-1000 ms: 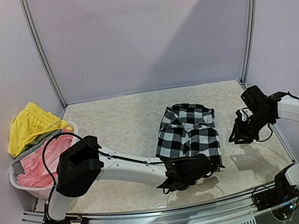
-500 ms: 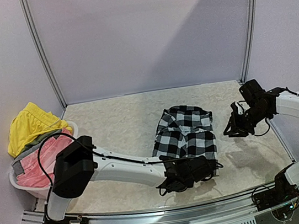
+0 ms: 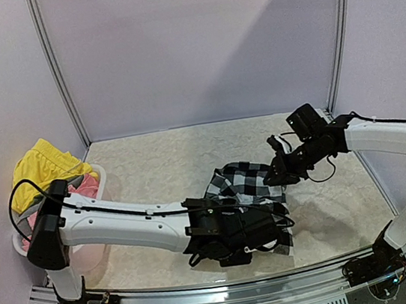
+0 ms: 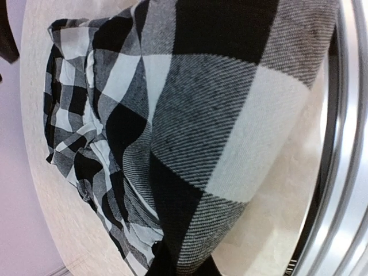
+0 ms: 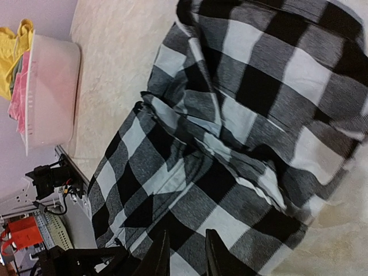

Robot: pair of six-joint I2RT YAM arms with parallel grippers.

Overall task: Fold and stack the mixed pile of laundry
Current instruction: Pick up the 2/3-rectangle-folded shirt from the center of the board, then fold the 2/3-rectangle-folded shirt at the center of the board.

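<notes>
Left gripper near worktop front edge, jaws buried in checked shirt, clamped on it. Right gripper jaws narrowly apart over shirt, contact unclear.

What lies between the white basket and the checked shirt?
Top view: bare table, crossed by the left arm stretched to the checked shirt.

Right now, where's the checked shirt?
Top view: the shirt lies on the table, centre-front, between the left claw at its near edge and the right claw at its far-right corner.
</notes>
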